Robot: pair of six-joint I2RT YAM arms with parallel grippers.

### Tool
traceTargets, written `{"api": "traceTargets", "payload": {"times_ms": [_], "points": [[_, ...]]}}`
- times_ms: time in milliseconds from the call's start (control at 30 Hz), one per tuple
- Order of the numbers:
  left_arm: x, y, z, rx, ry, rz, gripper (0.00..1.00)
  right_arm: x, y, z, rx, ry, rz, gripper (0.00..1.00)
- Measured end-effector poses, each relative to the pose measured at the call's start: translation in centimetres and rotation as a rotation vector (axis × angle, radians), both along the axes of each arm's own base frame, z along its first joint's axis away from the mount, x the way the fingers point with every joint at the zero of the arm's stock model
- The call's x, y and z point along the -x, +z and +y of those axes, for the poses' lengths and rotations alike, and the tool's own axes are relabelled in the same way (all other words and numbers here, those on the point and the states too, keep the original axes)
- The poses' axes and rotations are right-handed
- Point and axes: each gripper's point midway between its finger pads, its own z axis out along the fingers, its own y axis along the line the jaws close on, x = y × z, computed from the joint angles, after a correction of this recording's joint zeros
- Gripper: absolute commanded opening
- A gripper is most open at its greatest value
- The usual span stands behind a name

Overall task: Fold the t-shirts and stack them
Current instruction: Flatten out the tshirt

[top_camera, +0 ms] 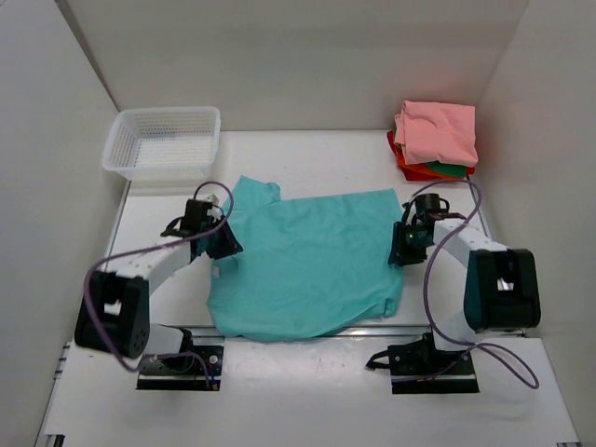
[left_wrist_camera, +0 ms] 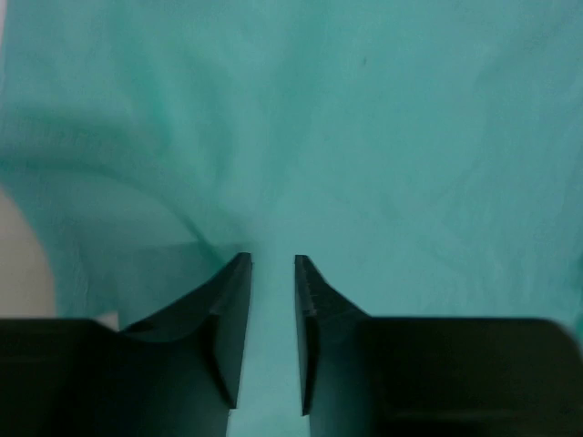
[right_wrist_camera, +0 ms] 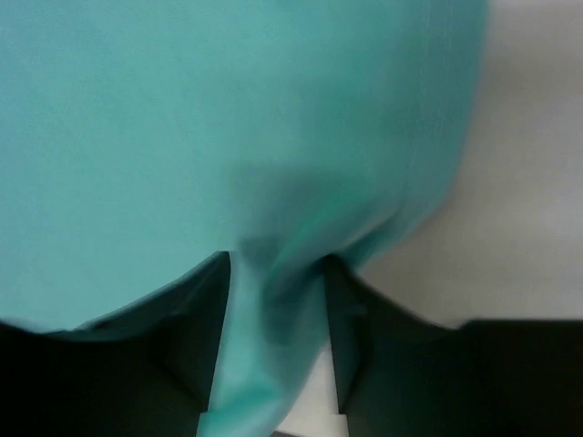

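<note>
A teal t-shirt (top_camera: 307,265) lies spread flat in the middle of the table. My left gripper (top_camera: 223,242) is at its left edge, near the sleeve. In the left wrist view the jaws (left_wrist_camera: 273,261) stand close together, with the teal cloth (left_wrist_camera: 364,137) lying beyond the narrow gap. My right gripper (top_camera: 402,248) is at the shirt's right edge. In the right wrist view its jaws (right_wrist_camera: 278,262) are closing on a bunched fold of the teal cloth (right_wrist_camera: 228,109). A folded stack sits at the back right: a salmon pink shirt (top_camera: 436,130) on top, green (top_camera: 447,170) and red-orange (top_camera: 404,166) under it.
A white mesh basket (top_camera: 163,140) stands at the back left. White walls close in the table on three sides. Both arm bases and their cables sit at the near edge. Bare white table (right_wrist_camera: 537,228) shows right of the shirt's edge.
</note>
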Motion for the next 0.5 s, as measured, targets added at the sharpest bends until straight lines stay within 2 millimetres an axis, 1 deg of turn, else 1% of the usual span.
{"api": "traceTargets", "payload": {"times_ms": [33, 67, 100, 133, 167, 267, 300, 333, 367, 400, 467, 500], "points": [[-0.8, -0.3, -0.2, -0.013, -0.005, 0.016, 0.21, -0.4, -0.3, 0.1, -0.001, 0.005, 0.014, 0.1], [-1.8, -0.7, -0.5, -0.024, -0.012, 0.03, 0.12, -0.9, -0.6, 0.1, -0.004, 0.003, 0.026, 0.0], [-3.2, -1.0, -0.8, -0.038, -0.021, 0.045, 0.0, -1.6, -0.8, 0.2, -0.007, -0.001, 0.043, 0.0], [-4.5, -1.2, -1.2, -0.047, -0.032, 0.047, 0.0, -2.3, -0.8, 0.3, -0.011, -0.002, 0.047, 0.0], [-6.2, -1.7, -1.4, -0.068, -0.037, 0.063, 0.0, -3.2, -0.8, 0.4, -0.014, -0.003, 0.058, 0.0], [-11.9, -2.8, -2.0, -0.11, -0.043, 0.078, 0.0, -8.1, -0.3, 0.4, -0.004, 0.0, 0.041, 0.01], [-13.9, -3.1, -2.2, -0.12, -0.042, 0.069, 0.0, -10.6, 0.1, 0.2, 0.01, -0.003, 0.014, 0.02], [-16.6, -3.2, -2.1, -0.136, -0.035, 0.055, 0.0, -12.2, 0.5, 0.0, 0.023, -0.007, -0.004, 0.17], [-18.2, -3.3, -2.0, -0.148, -0.029, 0.054, 0.0, -14.1, 1.0, -0.2, 0.038, -0.016, -0.035, 0.24], [-20.3, -3.1, -1.8, -0.166, -0.021, 0.037, 0.0, -15.6, 1.7, -0.4, 0.054, -0.018, -0.068, 0.32], [-24.5, -2.1, -1.4, -0.194, -0.005, -0.008, 0.0, -17.6, 3.4, -0.7, 0.082, -0.024, -0.132, 0.36], [-26.1, -1.3, -1.2, -0.204, -0.006, -0.023, 0.0, -17.9, 4.0, -0.8, 0.085, -0.028, -0.152, 0.41]]}}
